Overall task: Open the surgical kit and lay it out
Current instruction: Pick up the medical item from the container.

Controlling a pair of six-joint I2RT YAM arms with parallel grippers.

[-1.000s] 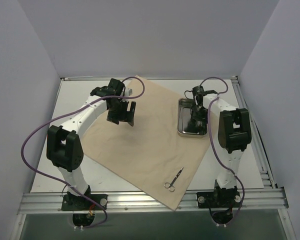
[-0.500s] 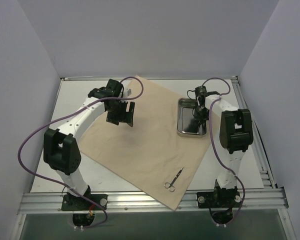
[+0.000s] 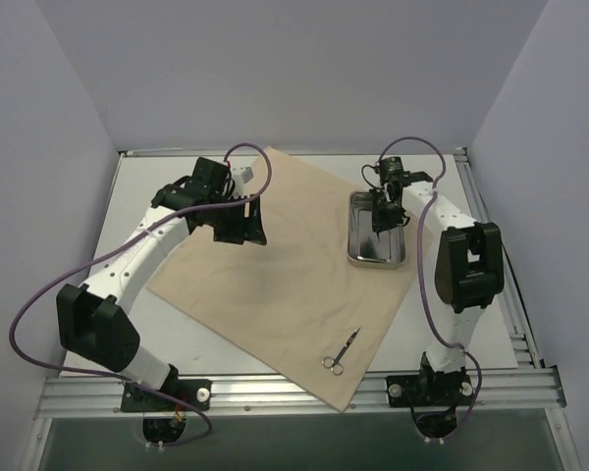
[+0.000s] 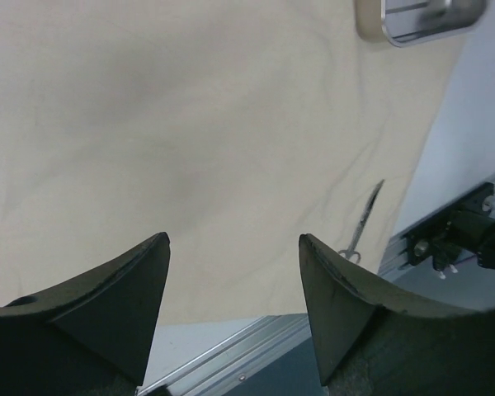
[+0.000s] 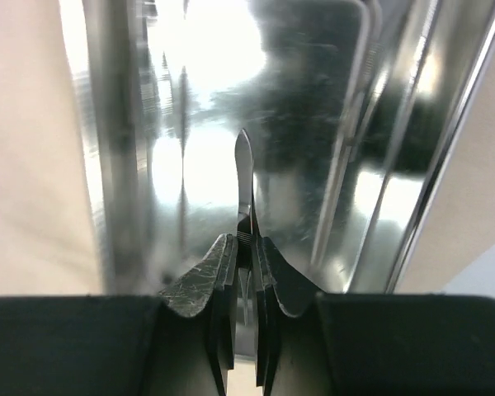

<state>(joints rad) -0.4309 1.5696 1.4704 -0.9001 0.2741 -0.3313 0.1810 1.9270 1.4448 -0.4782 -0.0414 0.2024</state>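
My right gripper [image 5: 246,246] pinches the tweezers [image 5: 244,177] over the tray [image 5: 181,99], presumably to carry them to the middle of the wrap [image 4: 190,124]; my left gripper [image 4: 233,247] hovers wide above it.

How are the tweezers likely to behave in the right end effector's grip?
Probably slippery: the tweezers are thin shiny metal, held by a narrow pinch in the right end effector, so they may pivot. Likely stiff and light. Released onto the polished tray, they could slide.
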